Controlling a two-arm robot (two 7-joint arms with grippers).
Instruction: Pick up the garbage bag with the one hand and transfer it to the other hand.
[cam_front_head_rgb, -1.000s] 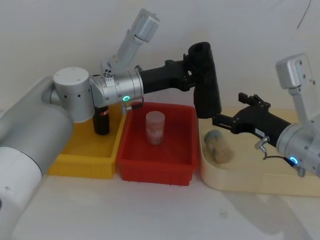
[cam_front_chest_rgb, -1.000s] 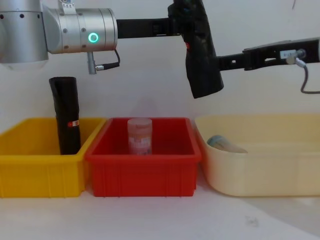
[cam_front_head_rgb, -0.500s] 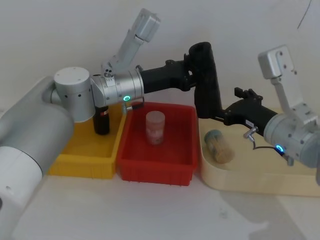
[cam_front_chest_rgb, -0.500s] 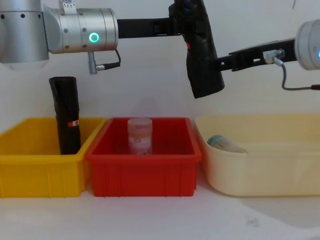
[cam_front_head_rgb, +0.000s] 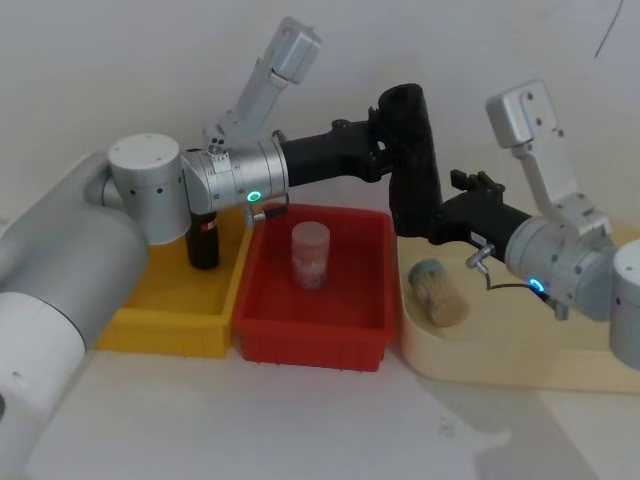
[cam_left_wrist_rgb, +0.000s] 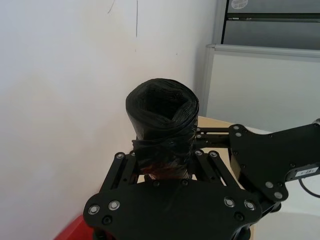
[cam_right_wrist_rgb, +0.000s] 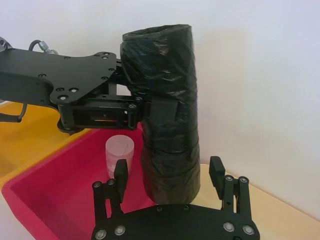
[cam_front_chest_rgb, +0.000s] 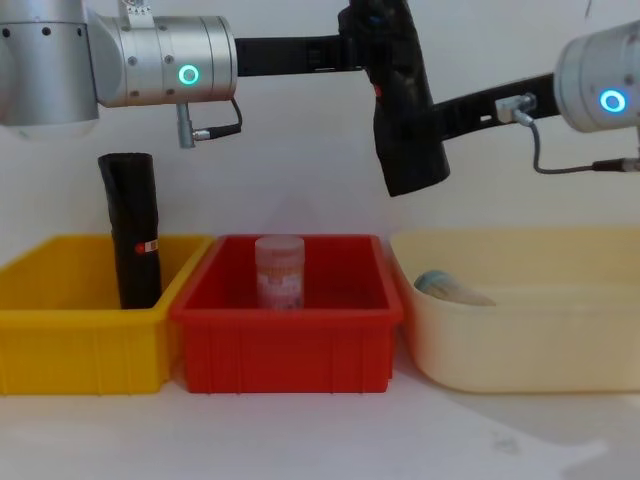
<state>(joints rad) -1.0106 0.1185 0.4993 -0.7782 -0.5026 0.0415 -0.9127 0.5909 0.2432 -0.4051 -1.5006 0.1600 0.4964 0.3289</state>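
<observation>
Clamped on the upper part of the garbage bag (cam_front_head_rgb: 412, 160), a thick black plastic roll held nearly upright in the air, the left gripper (cam_front_head_rgb: 385, 150) reaches out from the arm with the green glowing ring, above the far edge of the red plastic bin (cam_front_head_rgb: 270, 330); in the left wrist view its fingers (cam_left_wrist_rgb: 202, 165) press the roll from both sides at the red label band. From the opposite side, the right gripper (cam_front_head_rgb: 440, 222), on the arm with the blue glowing ring, meets the lower part of the same roll, above the gap between the red bin and the cream tray; in the right wrist view its jaws stand apart, one finger (cam_right_wrist_rgb: 120, 175) on each side of the roll's lower end with a small gap showing, not yet closed on it. Below, three containers sit side by side: a yellow plastic bin (cam_front_head_rgb: 150, 325) at the left, the red bin in the middle and a cream oval tray (cam_front_head_rgb: 520, 365) at the right. A slimmer black roll (cam_front_chest_rgb: 133, 243) stands upright at the yellow bin's far right corner. A translucent pinkish jar (cam_front_head_rgb: 310, 256) stands upright in the middle of the red bin. A small cork-coloured cylinder (cam_front_head_rgb: 439, 292) lies on its side by the cream tray's left edge.
</observation>
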